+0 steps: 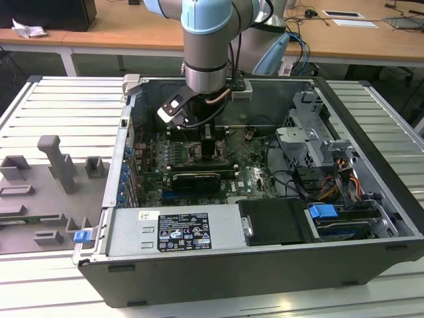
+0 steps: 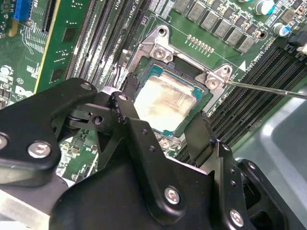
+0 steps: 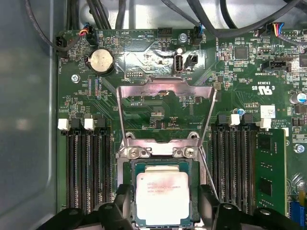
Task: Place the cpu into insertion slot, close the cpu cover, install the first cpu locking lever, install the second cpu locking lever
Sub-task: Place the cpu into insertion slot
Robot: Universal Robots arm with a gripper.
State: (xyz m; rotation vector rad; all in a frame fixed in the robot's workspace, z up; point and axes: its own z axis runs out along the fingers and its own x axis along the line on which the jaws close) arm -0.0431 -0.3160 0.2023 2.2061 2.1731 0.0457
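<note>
The cpu [image 3: 162, 199], a flat square chip with a dull silvery top, lies in the insertion slot [image 2: 160, 40] on the green motherboard; the second wrist view shows the cpu [image 2: 165, 100] level inside the metal rim. My gripper [image 3: 166, 191] is open, with one black finger on each side of the chip and a small gap at each side. In the second wrist view the gripper [image 2: 159, 109] hangs just above the socket. The cpu cover [image 3: 163, 87], a silvery frame with a cut-out centre, stands swung back on its hinge. A thin locking lever [image 2: 264, 88] sticks out beside the socket. In the exterior view the gripper [image 1: 211, 142] reaches down into the open computer case.
Long black memory slots [image 3: 86, 167] flank the socket, and a green memory module [image 3: 271, 172] sits on one side. A black expansion card [image 1: 195, 179], the power supply [image 1: 175, 232] and a drive cage [image 1: 311, 132] crowd the case. Grey fixtures [image 1: 56, 159] stand at the exterior view's left.
</note>
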